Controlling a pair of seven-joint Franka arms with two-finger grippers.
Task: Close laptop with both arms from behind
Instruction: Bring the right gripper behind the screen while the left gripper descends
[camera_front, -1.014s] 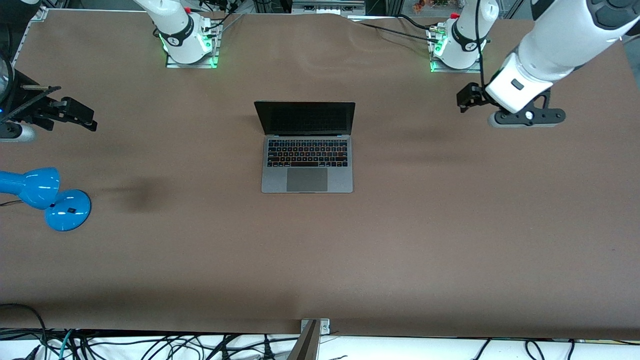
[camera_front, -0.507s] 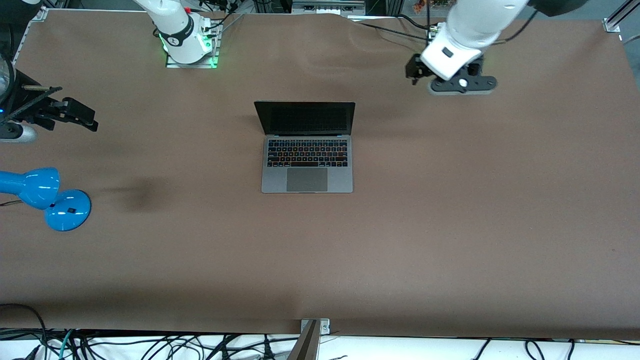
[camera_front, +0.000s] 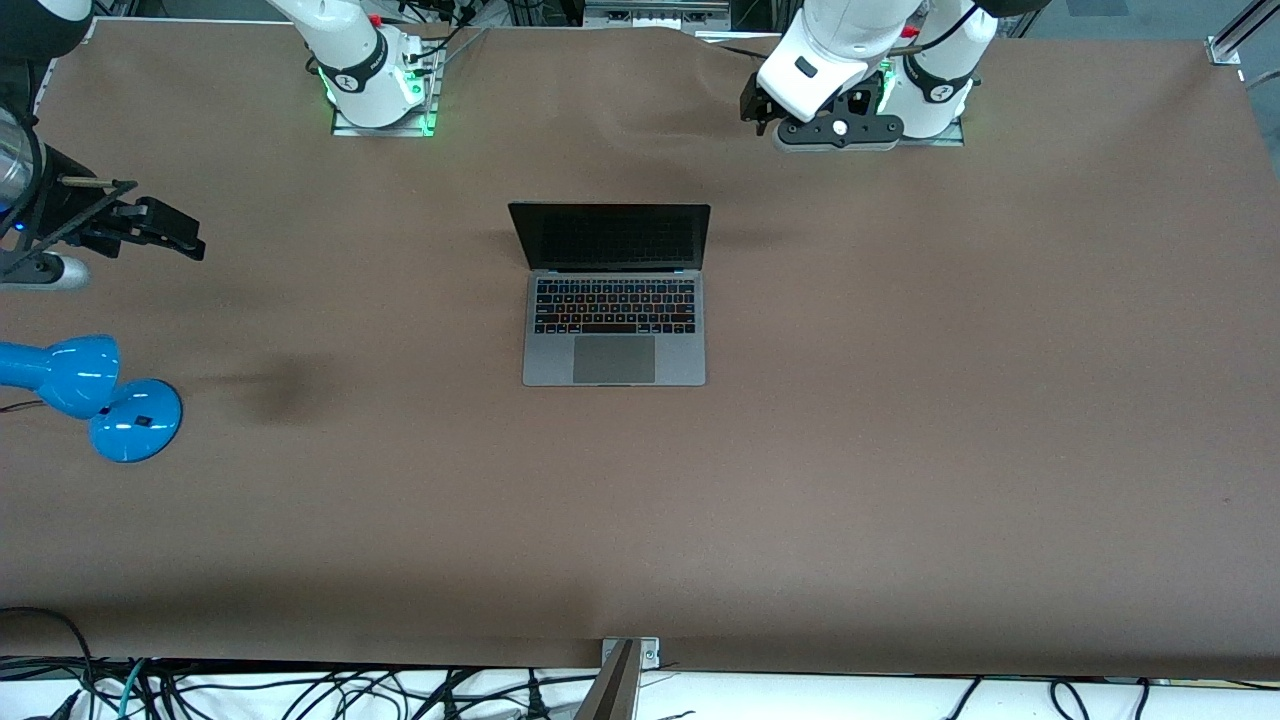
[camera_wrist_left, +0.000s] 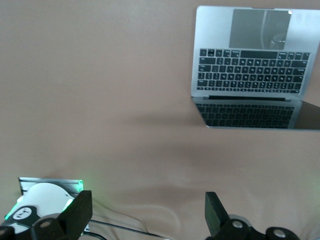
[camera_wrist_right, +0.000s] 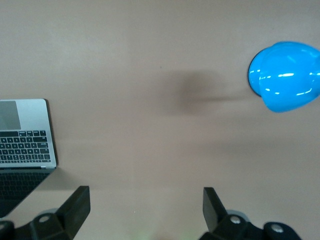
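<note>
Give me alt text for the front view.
An open laptop sits mid-table, untouched. The left gripper hangs open by its base; the right gripper hangs open above a blue lamp.

Grey laptop (camera_front: 614, 300) open mid-table, dark screen upright, facing the front camera

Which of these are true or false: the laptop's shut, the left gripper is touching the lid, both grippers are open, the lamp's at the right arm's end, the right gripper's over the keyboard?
1. The laptop is shut. False: its lid stands up, keys showing.
2. The left gripper touches the lid. False: it hangs over bare table near its own base.
3. Both grippers are open. True: the right gripper has its jaws spread too.
4. The blue lamp sits toward the right arm's end. True.
5. The right gripper is over the keyboard. False: it is over bare table, near the lamp.
</note>
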